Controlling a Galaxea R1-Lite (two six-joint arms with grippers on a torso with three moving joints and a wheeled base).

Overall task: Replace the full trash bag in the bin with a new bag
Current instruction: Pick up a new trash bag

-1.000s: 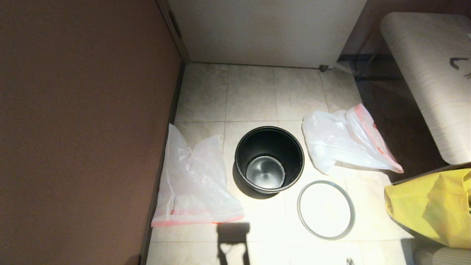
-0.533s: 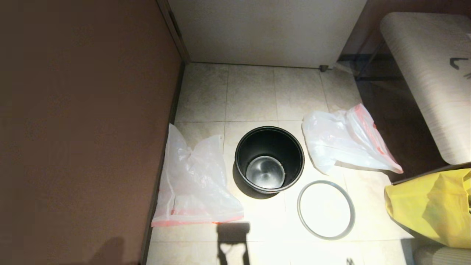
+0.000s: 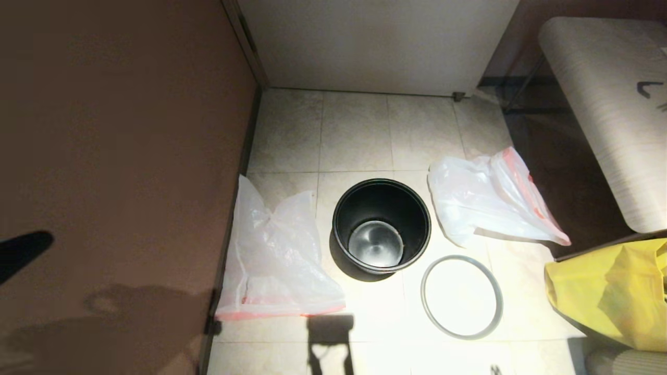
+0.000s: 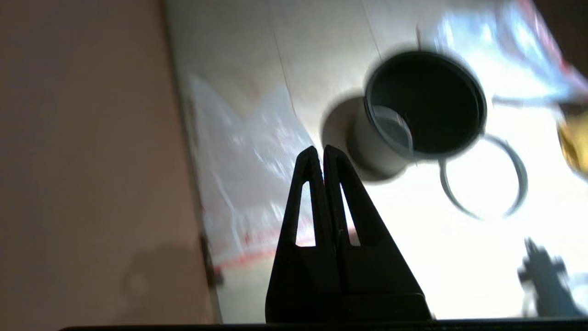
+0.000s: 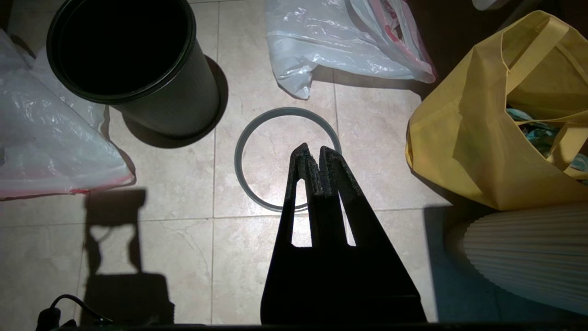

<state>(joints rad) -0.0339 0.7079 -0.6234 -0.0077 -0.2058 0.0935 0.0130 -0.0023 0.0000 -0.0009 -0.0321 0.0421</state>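
The bin (image 3: 381,226) stands on the floor with no liner in it, its shiny metal bottom bare, so the old bag is already out. Its grey hoop (image 3: 461,297) lies on the tiles just beside it. Two white bags with pink bands lie either side of the bin: a flat bag (image 3: 276,260) against the brown wall (image 3: 114,156) and a puffier bag (image 3: 490,200) on the opposite side. I judge the flat one to be the new bag, though nothing visible inside either settles it. Still to do: pick up the new bag, line the bin and fit the hoop.

My left gripper (image 4: 323,151) is closed with nothing in it, well to the left of the flat bag. My right gripper (image 5: 312,151) is also closed and empty, hanging over the hoop.

Only the head view shows the bin's metal bottom; the right wrist view sees a black hollow. That wrist view alone looks into the yellow bag (image 5: 482,138), where bluish scraps show.
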